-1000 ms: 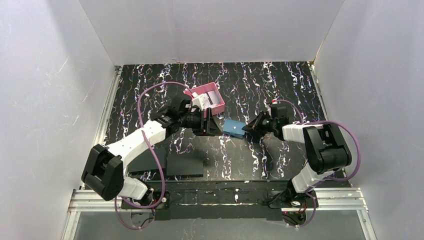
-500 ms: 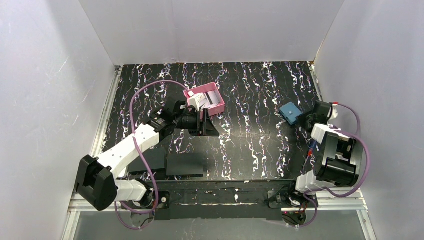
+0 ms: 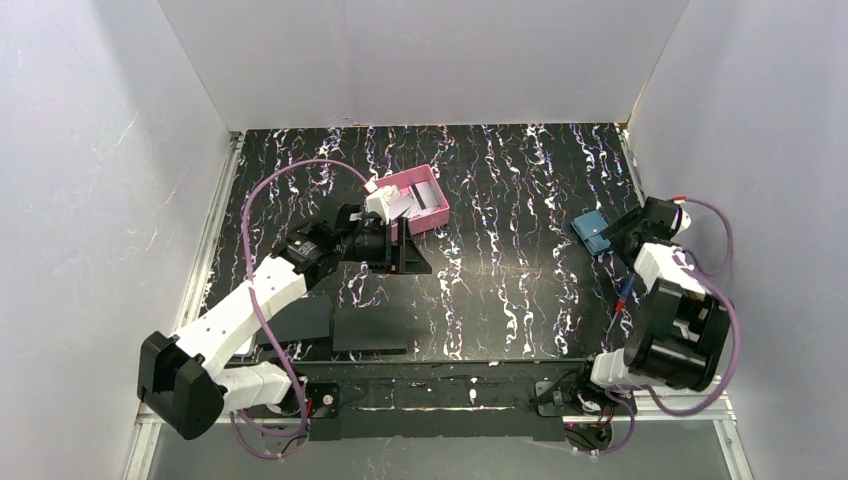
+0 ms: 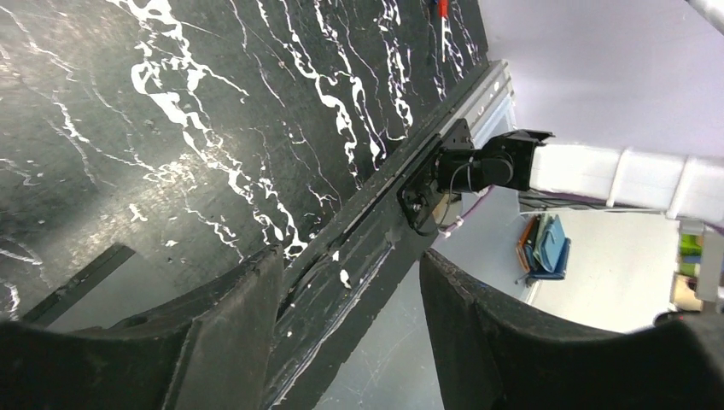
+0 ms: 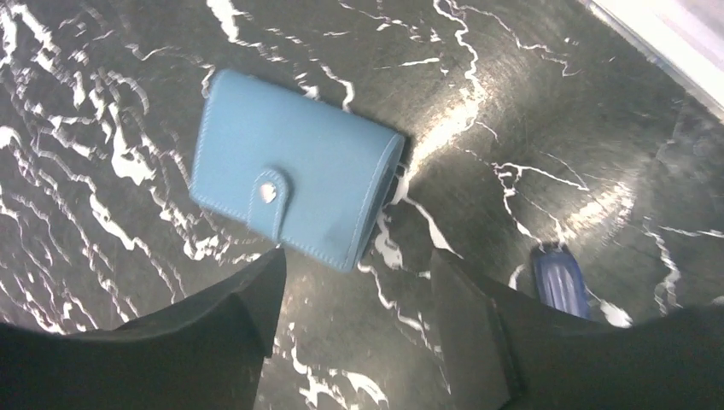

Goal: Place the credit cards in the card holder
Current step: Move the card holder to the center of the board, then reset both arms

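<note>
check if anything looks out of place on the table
The blue case lies closed but skewed on the right of the table, just ahead of the open jaws of the right gripper. The pink box also sits at an angle. Nothing looks spilled or damaged.

No text, label or number can be read anywhere.

A blue snap-tab case (image 5: 294, 201) lies on the marbled table (image 5: 529, 120).

Bright, even overhead light; soft shadows only. Sheen on glossy worktop (image 5: 529, 128) in right wrist view. Fingers (image 4: 213, 342) dark and defocused close to both wrist lenses.
</note>
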